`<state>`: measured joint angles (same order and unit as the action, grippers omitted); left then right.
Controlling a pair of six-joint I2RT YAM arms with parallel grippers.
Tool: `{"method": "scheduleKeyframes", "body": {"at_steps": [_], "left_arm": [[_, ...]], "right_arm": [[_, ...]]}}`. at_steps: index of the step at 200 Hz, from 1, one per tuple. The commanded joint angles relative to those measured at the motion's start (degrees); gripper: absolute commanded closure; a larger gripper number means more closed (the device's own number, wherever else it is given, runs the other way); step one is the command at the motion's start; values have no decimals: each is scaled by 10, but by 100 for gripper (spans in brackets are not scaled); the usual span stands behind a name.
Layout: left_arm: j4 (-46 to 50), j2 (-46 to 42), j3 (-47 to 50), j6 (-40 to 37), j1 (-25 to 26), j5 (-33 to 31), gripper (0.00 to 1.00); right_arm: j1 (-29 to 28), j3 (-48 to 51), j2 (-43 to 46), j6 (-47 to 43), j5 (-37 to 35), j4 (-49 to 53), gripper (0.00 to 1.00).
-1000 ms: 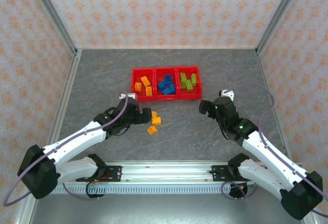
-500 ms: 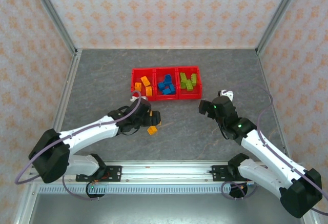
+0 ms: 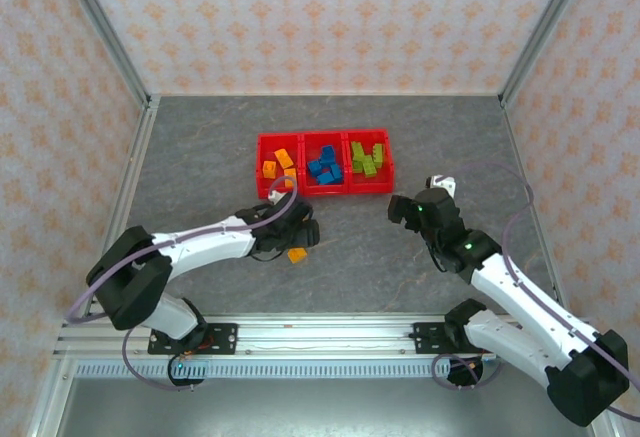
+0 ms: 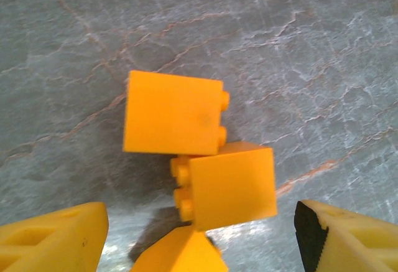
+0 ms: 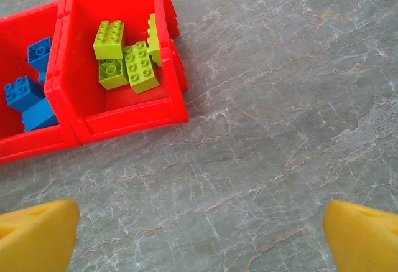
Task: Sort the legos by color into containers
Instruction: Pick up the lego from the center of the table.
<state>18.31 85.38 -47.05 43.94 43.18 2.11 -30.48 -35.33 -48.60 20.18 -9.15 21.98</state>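
3 orange legos (image 4: 230, 187) lie touching on the desk (image 3: 200, 157), just in front of the red bins (image 3: 325, 135). My left claw (image 3: 303, 232) has swung in over them, jaws narrowing but released, straddling the cluster. The right claw (image 3: 403, 209) hangs released and empty. I judge an orange pick is starting; only these look unsorted.

A grey stone-patterned tabletop (image 3: 200, 147) with pale veins forms the floor of the cell. Panels papered in pale pink with a repeating orange floral motif close it in: a far wall (image 3: 320, 17), a left wall (image 3: 50, 107) and a right wall (image 3: 590, 107). Aluminium posts (image 3: 105, 29) mark the far corners, and a metal rail (image 3: 320, 332) runs along the near edge. Light is even, shadows soft
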Motion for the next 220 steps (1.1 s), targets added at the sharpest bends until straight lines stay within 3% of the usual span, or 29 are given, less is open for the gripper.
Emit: {"method": "scheduleKeyframes", "body": {"at_steps": [1,117,162,220], "left_arm": [[-6,24,-34,5,7,-7,20],[15,133,-89,1,9,-23,19],[21,155,-96,5,9,-25,28],[25,134,-91,10,9,-40,49]], "right_arm": [[-3,0,12,5,-7,9,0],[-3,1,18,6,-15,8,0],[-3,1,18,6,-21,9,0],[-3,0,12,5,-22,5,0]]}}
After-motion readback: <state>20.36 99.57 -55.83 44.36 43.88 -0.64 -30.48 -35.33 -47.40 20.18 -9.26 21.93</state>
